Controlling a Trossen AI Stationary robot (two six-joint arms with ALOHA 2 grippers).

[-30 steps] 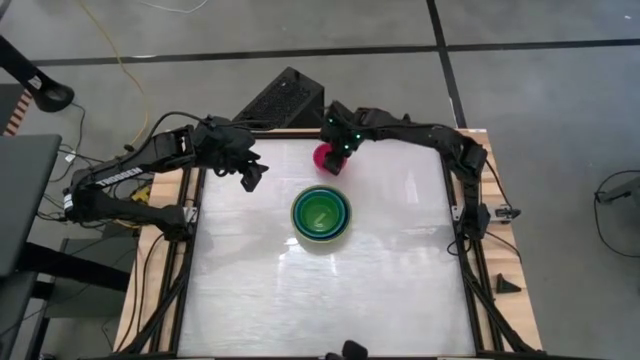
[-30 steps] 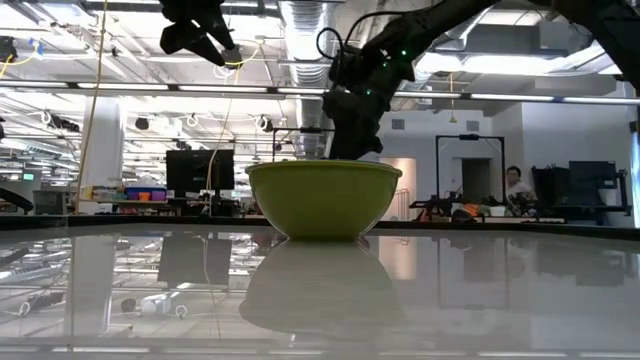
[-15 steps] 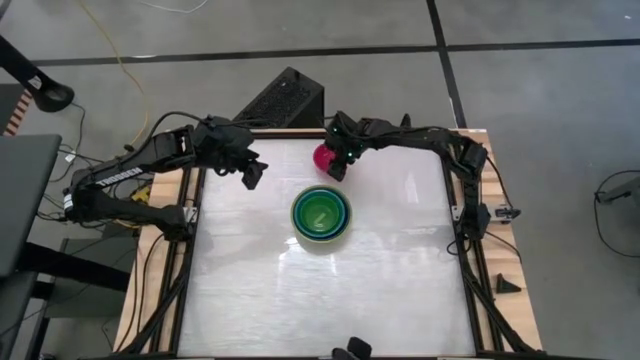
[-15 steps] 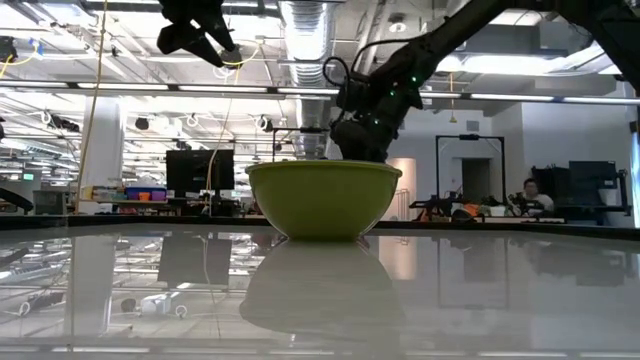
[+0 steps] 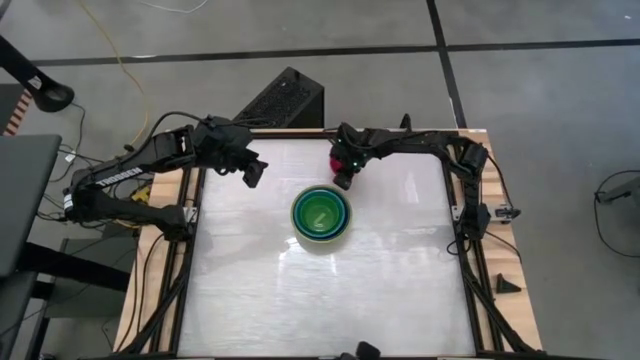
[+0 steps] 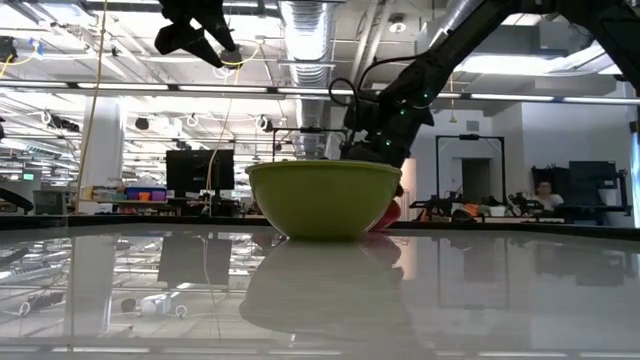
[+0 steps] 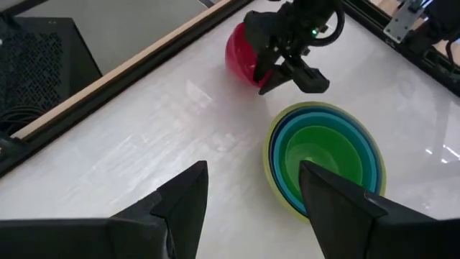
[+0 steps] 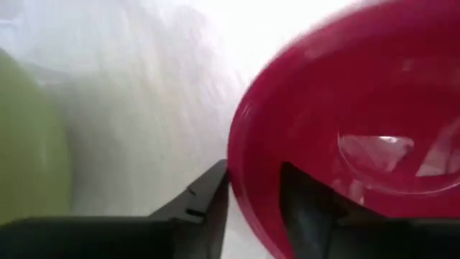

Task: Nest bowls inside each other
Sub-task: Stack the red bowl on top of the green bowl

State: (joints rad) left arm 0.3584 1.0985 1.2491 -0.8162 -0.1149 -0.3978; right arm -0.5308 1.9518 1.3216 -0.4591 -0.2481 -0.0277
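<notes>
One magenta bowl [image 7: 243, 52], light, stiff and slick-walled, stands tilted on the tabletop [image 5: 400, 270] beside the nested stack [image 5: 320, 215], its thin rim between the right claw's closing fingers; the left claw [image 5: 252, 172] hangs wide.

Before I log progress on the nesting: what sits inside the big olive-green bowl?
Nested in the olive-green bowl are a dark blue bowl, a teal bowl and a lime-green bowl. Their lower walls are covered. The pink bowl is outside, at the right gripper.

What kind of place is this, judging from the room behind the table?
Probably a robotics lab or workshop hall: exposed ceiling ducts, long strip lights, and benches with a dark monitor behind the white table.
</notes>
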